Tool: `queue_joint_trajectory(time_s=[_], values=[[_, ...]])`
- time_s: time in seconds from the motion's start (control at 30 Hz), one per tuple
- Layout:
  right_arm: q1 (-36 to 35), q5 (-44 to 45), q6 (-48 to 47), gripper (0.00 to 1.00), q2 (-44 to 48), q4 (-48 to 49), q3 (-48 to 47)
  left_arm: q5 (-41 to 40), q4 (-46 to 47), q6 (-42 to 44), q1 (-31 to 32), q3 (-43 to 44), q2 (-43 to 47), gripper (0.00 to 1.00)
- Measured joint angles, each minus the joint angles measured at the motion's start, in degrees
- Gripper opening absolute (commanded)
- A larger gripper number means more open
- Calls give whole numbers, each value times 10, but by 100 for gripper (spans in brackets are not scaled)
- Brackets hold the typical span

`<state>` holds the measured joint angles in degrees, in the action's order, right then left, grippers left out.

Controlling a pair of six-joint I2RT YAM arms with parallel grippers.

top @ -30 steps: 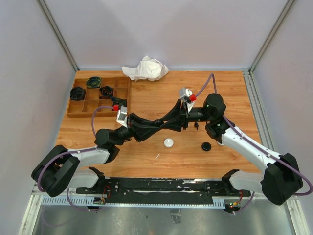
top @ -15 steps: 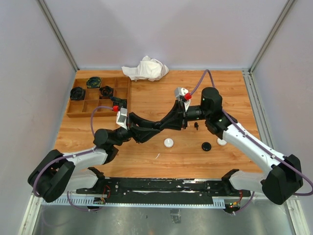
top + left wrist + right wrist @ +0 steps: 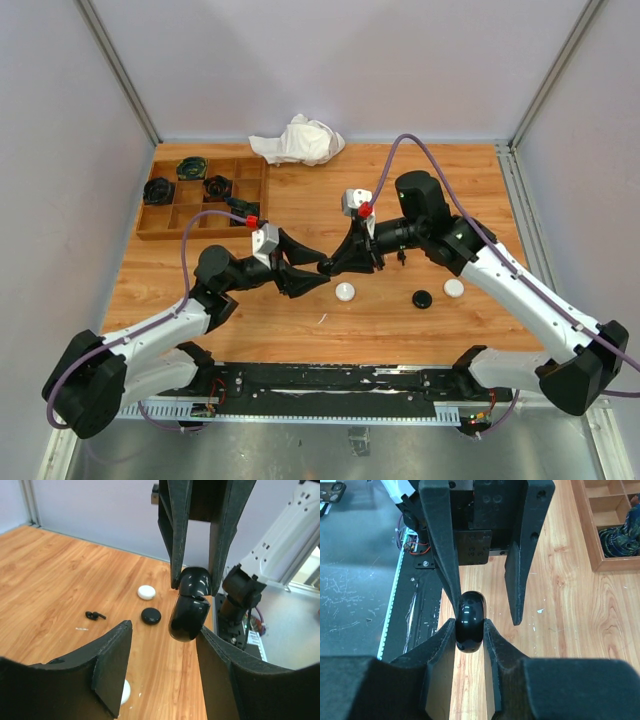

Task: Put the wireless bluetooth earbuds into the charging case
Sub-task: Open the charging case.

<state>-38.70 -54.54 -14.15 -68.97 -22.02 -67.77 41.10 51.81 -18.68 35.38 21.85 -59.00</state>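
Note:
My right gripper [image 3: 333,265] is shut on a glossy black charging case [image 3: 470,607] and holds it above the table. In the left wrist view the case [image 3: 189,607] hangs from the right fingers and looks partly hinged open. My left gripper [image 3: 310,273] faces it with jaws open around the case [image 3: 323,268]. One left finger [image 3: 442,555] touches the case's side. A black earbud [image 3: 95,615] lies on the wood, and it also shows in the top view [image 3: 401,258]. No white earbud is in view.
A white puck case [image 3: 345,292], a black puck [image 3: 422,298] and another white puck [image 3: 454,288] lie on the table. A wooden compartment tray [image 3: 170,232] with dark items stands at the back left. A crumpled white cloth [image 3: 298,140] lies at the back.
Both grippers have shifted slightly toward the near edge, still meeting at the black case. The right arm has turned and uncovered the white puck at the right.

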Motion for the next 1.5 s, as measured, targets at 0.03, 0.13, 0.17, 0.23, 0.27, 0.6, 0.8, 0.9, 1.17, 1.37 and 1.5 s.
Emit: queue_joint_trajectory(time_s=[0.03, 0.13, 0.17, 0.23, 0.27, 0.6, 0.8, 0.9, 1.17, 1.37, 1.5], values=[[-7, 7, -10, 14, -3, -17, -9, 4, -8, 6, 0, 0, 1, 58], [-23, 30, -34, 14, -15, -61, -35, 21, -27, 21, 0, 0, 2, 57], [-27, 37, -40, 14, -19, -71, -42, 24, -30, 24, 0, 0, 2, 56], [-34, 49, -49, 14, -27, -87, -50, 34, -39, 29, 0, 2, 2, 55], [-37, 54, -53, 14, -31, -92, -52, 38, -42, 31, 0, 2, 1, 55], [-48, 90, -68, 14, -55, -130, -66, 56, -46, 39, 2, 3, 0, 54], [-50, 101, -70, 15, -57, -131, -69, 58, -48, 41, 8, 3, -16, 39], [-53, 103, -71, 15, -57, -131, -69, 58, -51, 41, 9, 6, -22, 27], [-55, 113, -75, 25, -57, -134, -70, 57, -57, 44, 12, 8, -23, 9], [-56, 133, -77, 43, -57, -137, -70, 50, -59, 64, 17, 8, -23, 2], [-56, 156, -79, 45, -56, -140, -70, 42, -60, 88, 23, 4, -19, 0]])
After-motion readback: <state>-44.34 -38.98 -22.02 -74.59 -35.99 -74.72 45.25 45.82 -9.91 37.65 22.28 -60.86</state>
